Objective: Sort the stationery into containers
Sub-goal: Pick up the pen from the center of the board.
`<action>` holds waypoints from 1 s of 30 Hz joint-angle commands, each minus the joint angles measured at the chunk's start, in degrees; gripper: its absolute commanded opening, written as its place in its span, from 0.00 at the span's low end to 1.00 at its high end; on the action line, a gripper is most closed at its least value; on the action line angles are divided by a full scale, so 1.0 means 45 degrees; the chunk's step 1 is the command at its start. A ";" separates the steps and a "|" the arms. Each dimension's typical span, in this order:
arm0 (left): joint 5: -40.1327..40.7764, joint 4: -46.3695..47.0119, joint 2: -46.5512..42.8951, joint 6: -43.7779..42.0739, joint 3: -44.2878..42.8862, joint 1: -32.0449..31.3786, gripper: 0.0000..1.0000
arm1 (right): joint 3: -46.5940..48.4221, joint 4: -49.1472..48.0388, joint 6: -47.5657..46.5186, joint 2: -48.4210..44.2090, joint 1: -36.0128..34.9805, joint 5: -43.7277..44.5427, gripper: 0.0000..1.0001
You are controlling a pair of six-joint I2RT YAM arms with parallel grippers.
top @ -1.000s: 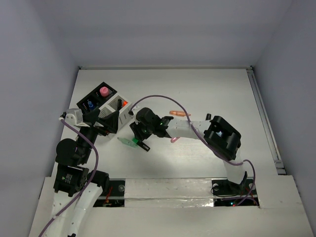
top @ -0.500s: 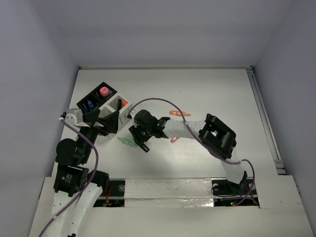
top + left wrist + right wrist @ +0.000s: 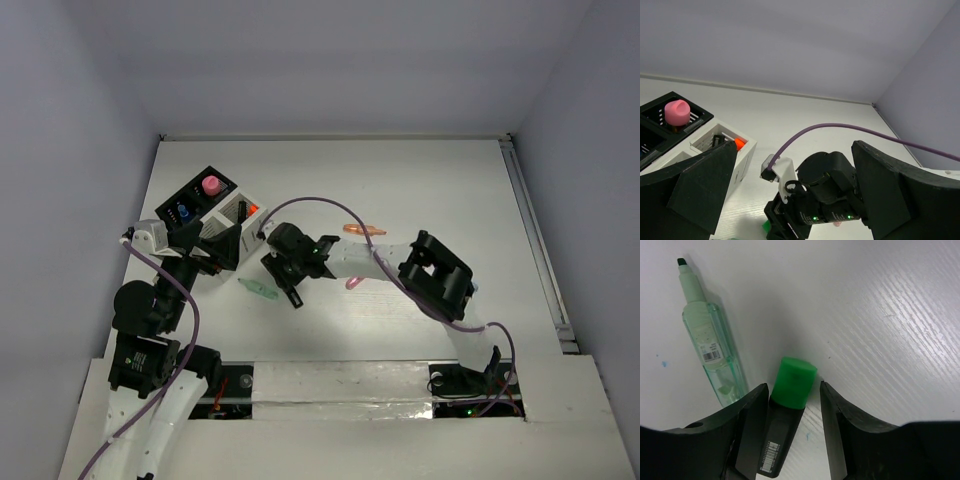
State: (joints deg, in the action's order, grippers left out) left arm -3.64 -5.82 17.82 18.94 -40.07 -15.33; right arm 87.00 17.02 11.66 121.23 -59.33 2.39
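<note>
**A:** Where does everything sit on the surface [image 3: 420,180]?

**B:** The joined containers are at its 10 o'clock. The black container [image 3: 197,198] has a pink marker [image 3: 211,185] and a blue marker [image 3: 183,212] standing in it. The white container [image 3: 230,216] is at its 4 o'clock, with an orange marker [image 3: 252,209] inside. The left claw [image 3: 207,245] hangs at their 6 o'clock, spread wide with nothing in it.

**A:** And the right claw?

**B:** The right claw [image 3: 792,390] is low over the surface, at 4 o'clock from the white container. It is half spread and straddles the green-capped highlighter [image 3: 782,430]. A sliver of surface shows between the barrel and the 3 o'clock finger [image 3: 840,430], so I judge it is not pinched yet.

**A:** How will it handle?

**B:** Probably light and stiff, with a smooth hard barrel that may roll or skate if nudged from one side. I'd close across the black barrel at mid-length, not on the cap, which could pull off.

**A:** And its looks?

**B:** It's stubby and black with a barcode label, and its bright green cap [image 3: 795,372] points to 12 o'clock in the wrist view. Near it at 10 o'clock, not touching, lies a translucent mint highlighter [image 3: 710,350]. It is uncapped, showing a dark chisel tip [image 3: 682,262].
</note>
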 commanded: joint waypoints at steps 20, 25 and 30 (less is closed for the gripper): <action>-0.0148 0.0611 -0.0133 -0.0029 0.0078 -0.0050 0.99 | -0.0623 -0.6035 0.0319 -0.3364 0.0195 0.1559 0.17; -0.0129 0.0591 -0.0152 -0.0029 0.0078 -0.0050 0.99 | 0.1111 -0.8310 0.0026 -0.2372 0.0333 0.1461 0.19; -0.0109 0.0533 -0.0230 -0.0087 0.0058 -0.0050 0.99 | 0.2442 -1.1235 -0.0189 -0.0481 0.0450 0.1771 0.18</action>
State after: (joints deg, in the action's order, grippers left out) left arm -3.64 -5.85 17.74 18.92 -40.07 -15.33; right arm 95.31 -20.21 11.92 113.99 -57.71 8.93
